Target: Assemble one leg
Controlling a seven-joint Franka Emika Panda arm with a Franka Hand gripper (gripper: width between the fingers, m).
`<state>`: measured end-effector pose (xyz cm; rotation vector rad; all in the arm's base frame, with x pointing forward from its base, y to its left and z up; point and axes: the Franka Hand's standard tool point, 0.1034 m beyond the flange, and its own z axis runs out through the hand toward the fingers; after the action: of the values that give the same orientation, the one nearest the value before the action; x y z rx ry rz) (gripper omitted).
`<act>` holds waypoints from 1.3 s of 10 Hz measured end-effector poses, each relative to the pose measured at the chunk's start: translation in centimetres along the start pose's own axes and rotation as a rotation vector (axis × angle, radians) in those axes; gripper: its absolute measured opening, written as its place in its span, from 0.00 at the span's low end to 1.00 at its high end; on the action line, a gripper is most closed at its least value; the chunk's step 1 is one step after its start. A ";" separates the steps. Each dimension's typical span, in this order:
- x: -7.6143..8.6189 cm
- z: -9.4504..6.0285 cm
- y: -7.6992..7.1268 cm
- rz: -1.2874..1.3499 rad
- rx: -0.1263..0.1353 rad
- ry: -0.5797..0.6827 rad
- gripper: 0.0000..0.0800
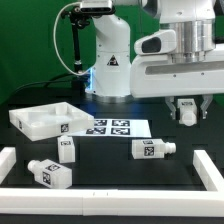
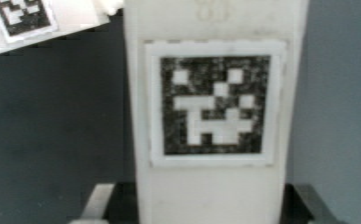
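At the exterior view's right, well above the dark surface (image 1: 105, 168), the tool (image 1: 187, 112) hangs from the white arm (image 1: 175, 45). Its jaws are clamped on the leg (image 2: 209, 100), one on either side of the post. In the wrist view the leg fills most of the frame. Its broad white face is turned to the camera and carries one black-and-white tag sticker (image 2: 212, 103) in the middle. In the exterior view only a small white piece of the leg shows between the dark jaws, clear of the surface.

Three more posts of the same kind rest on the surface below. One (image 1: 67, 150) appears to lie on its side, end toward the camera, toward the exterior view's left. A second (image 1: 52, 173) lies on its side just in front of it. The third (image 1: 150, 150) lies on its side nearer the middle, apart from the other two and lower than the tool.

The white square panel (image 1: 40, 122) with its raised rim sits at the exterior view's left. Just beside it lies the marker board (image 1: 115, 128), flat and showing several tags. A low white border (image 1: 100, 193) runs along the near edge of the surface and turns up at both ends.
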<state>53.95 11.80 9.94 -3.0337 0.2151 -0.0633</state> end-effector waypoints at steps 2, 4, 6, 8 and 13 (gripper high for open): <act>-1.8 0.7 -0.9 0.038 0.005 0.031 0.36; -7.8 4.7 -1.5 0.026 -0.004 0.036 0.36; -9.6 7.9 -2.6 0.013 -0.010 0.026 0.36; -10.0 9.0 -2.0 0.011 -0.018 0.013 0.36; -8.8 6.1 -0.6 0.005 -0.025 -0.020 0.65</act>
<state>45.66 14.20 3.68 -3.0570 0.2234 -0.0301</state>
